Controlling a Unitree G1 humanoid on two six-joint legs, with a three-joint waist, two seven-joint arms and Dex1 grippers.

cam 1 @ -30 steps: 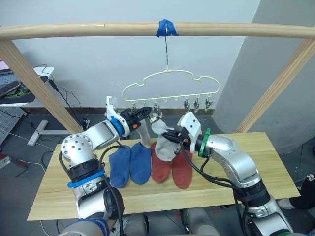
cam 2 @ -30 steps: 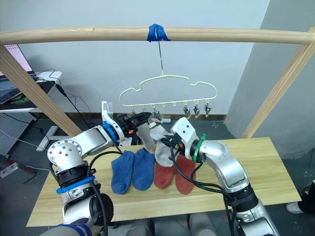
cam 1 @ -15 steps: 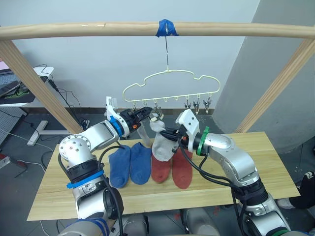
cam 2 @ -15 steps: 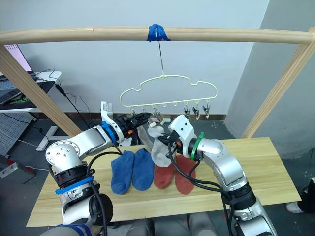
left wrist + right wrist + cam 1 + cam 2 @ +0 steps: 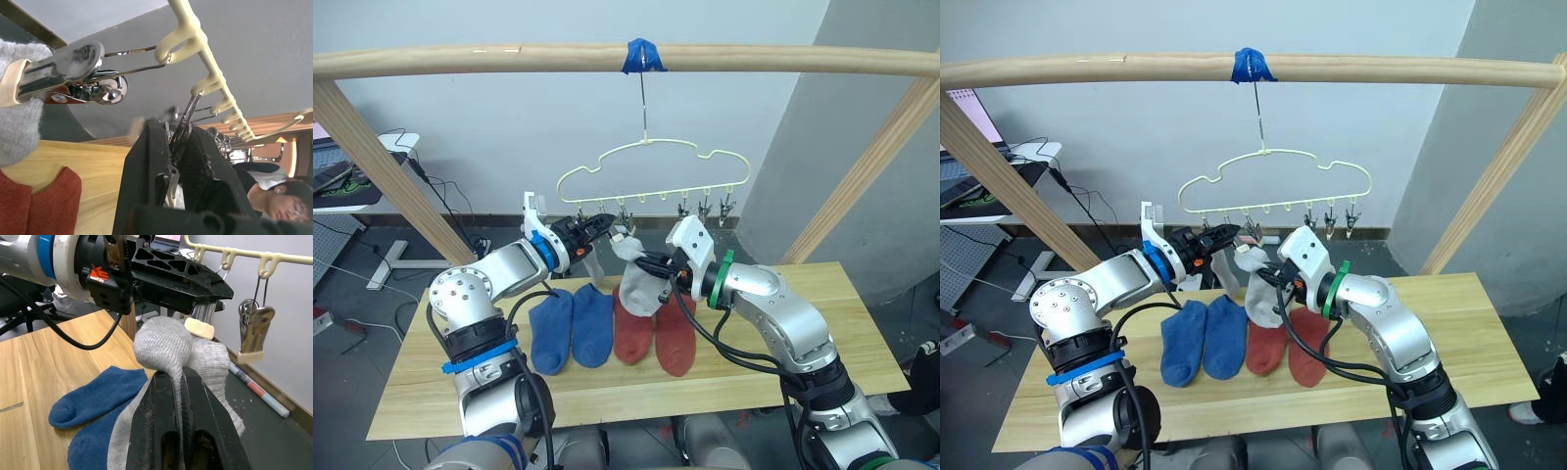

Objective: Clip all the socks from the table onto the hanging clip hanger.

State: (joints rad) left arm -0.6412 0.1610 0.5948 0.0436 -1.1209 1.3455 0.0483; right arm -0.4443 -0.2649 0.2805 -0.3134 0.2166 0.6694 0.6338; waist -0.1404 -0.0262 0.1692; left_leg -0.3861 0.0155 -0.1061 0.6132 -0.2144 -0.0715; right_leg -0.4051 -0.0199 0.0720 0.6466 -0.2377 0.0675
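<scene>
The pale yellow-green clip hanger (image 5: 651, 162) hangs from the pole on a hook. My left gripper (image 5: 602, 223) is shut on one of its metal clips (image 5: 178, 142), squeezing it. Just below and beside it, my right gripper (image 5: 651, 266) is shut on a light grey sock (image 5: 636, 286), whose bunched top (image 5: 164, 345) sits against the cream clip pad (image 5: 198, 326). Another grey sock (image 5: 596, 266) hangs from a neighbouring clip (image 5: 58, 68). Two blue socks (image 5: 570, 328) and two rust-red socks (image 5: 656, 338) lie side by side on the table (image 5: 822, 333).
The round wooden pole (image 5: 509, 59) spans the top, with slanted struts (image 5: 382, 176) at both sides behind the table. A desk with cables (image 5: 352, 181) stands at far left. A person (image 5: 283, 205) appears in the left wrist view.
My right gripper has risen slightly with the grey sock, bringing it closer to the clip that my left gripper holds. The left gripper has stayed on its clip.
</scene>
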